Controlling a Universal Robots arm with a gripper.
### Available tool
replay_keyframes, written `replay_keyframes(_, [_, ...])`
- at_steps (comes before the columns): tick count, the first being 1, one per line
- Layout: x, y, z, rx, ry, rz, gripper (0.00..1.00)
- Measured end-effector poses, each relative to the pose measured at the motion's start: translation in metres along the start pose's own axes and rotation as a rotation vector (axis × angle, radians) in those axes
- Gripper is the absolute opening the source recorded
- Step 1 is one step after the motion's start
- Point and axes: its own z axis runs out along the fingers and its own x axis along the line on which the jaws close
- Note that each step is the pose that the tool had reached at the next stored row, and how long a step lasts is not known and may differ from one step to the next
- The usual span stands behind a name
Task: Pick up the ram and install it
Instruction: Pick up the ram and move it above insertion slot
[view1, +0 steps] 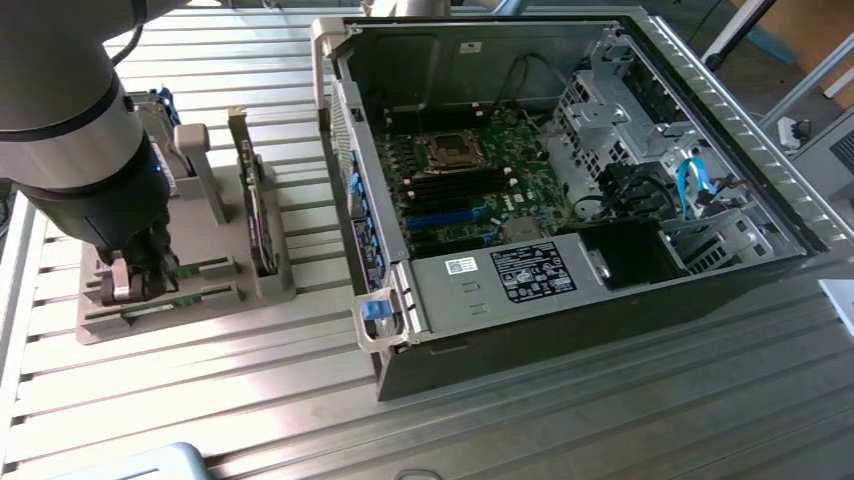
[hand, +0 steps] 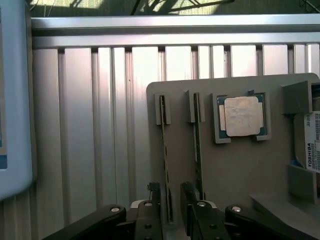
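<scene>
Two sticks stand on edge in the grey holder (view1: 200, 312) on the exterior view's left: the ram (hand: 165, 135) and a spare stick (hand: 198, 150), plus one processor (hand: 242, 116) and one hard drive (hand: 312, 145). I'm at the pick. The gripper (hand: 170, 189) is part open and empty, straddling the ram, and I reckon closing needs the pads square on its faces. One computer case (view1: 561, 200) sits open on the right.
</scene>
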Motion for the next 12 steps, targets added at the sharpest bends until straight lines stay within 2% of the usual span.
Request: replay_keyframes(12, [0.001,-0.0006,0.0199,0.0000,-0.0001,0.000,0.30])
